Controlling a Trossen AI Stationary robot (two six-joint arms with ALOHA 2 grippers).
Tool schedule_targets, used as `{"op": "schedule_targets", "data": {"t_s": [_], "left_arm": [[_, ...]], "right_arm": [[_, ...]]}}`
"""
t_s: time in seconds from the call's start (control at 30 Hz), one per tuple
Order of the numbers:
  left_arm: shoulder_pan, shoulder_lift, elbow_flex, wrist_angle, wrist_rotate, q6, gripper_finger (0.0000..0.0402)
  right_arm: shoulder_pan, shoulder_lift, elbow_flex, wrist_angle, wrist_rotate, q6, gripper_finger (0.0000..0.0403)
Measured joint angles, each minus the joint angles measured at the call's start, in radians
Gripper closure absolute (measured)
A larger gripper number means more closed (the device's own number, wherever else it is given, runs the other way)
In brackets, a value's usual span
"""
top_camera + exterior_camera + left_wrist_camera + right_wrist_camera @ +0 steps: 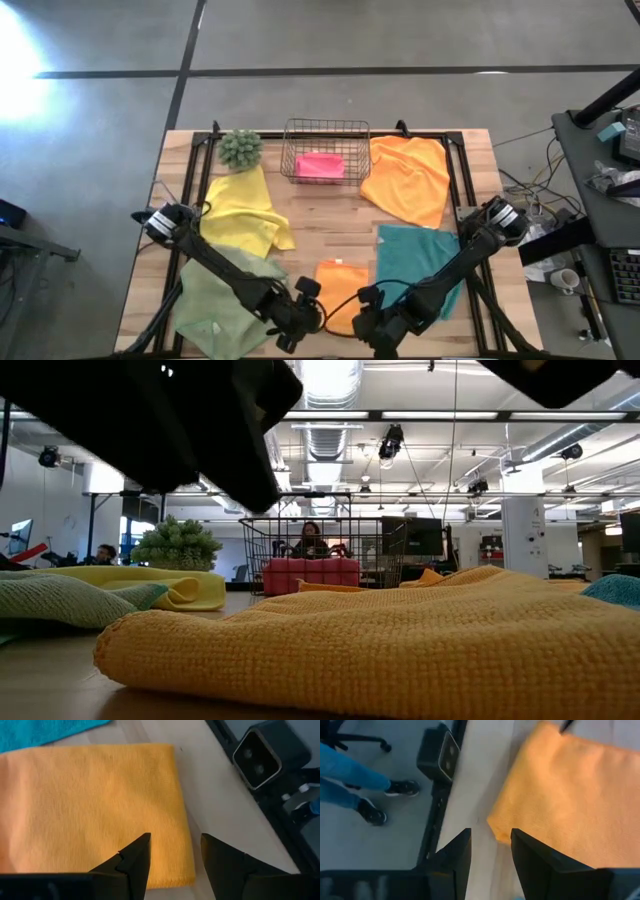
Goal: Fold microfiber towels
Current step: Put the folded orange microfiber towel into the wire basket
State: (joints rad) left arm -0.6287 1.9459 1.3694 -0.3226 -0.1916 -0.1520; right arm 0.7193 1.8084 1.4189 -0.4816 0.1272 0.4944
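Orange towelling fills the low view: the small folded orange towel (400, 640) lies at the table's near edge, between my two grippers. From above, my left gripper (300, 318) sits at its left near corner and my right gripper (372, 322) at its right near corner, each just over the cloth's edge. Both wrist views show the jaws apart with nothing between them; the left fingers (135, 857) straddle the towel's near corner, the right ones hang beside its other corner. I judge this towel already folded at least once, so I'm either setting up another fold or finished with it. The next move calls for lowering both jaws onto the near corners, pinching evenly, then carrying that edge across without dragging the layer beneath. Still waiting flat are the yellow towel (240, 215), sage towel (215, 305), teal towel (420, 255) and larger orange towel (408, 178); the pink towel (320, 165) rests in the wire basket (290, 150), beside the spiky plant (240, 147).
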Motion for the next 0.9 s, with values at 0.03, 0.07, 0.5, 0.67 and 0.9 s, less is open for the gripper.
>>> {"op": "schedule_targets", "data": {"t_s": [0.03,0.07,0.5,0.67,0.9], "left_arm": [[-0.001,0.001,-0.001,-0.001,0.000,0.000,0.0244],[-0.002,0.006,-0.001,0.001,0.000,0.000,0.0244],[-0.018,0.046,-0.006,0.034,-0.039,0.000,0.0244],[-0.014,0.046,-0.033,0.036,-0.045,0.000,0.0244],[-0.014,0.046,-0.057,0.068,-0.023,0.001,0.0244]], "right_arm": [[0.000,0.006,0.000,0.024,0.001,-0.021,0.0271],[0.001,0.011,0.000,0.036,0.004,-0.048,0.0268],[0.003,0.130,0.001,0.134,0.069,-0.243,0.0214],[0.002,0.164,0.001,0.151,0.076,-0.221,0.0208],[-0.006,0.185,0.000,0.145,0.111,-0.205,0.0208]]}}
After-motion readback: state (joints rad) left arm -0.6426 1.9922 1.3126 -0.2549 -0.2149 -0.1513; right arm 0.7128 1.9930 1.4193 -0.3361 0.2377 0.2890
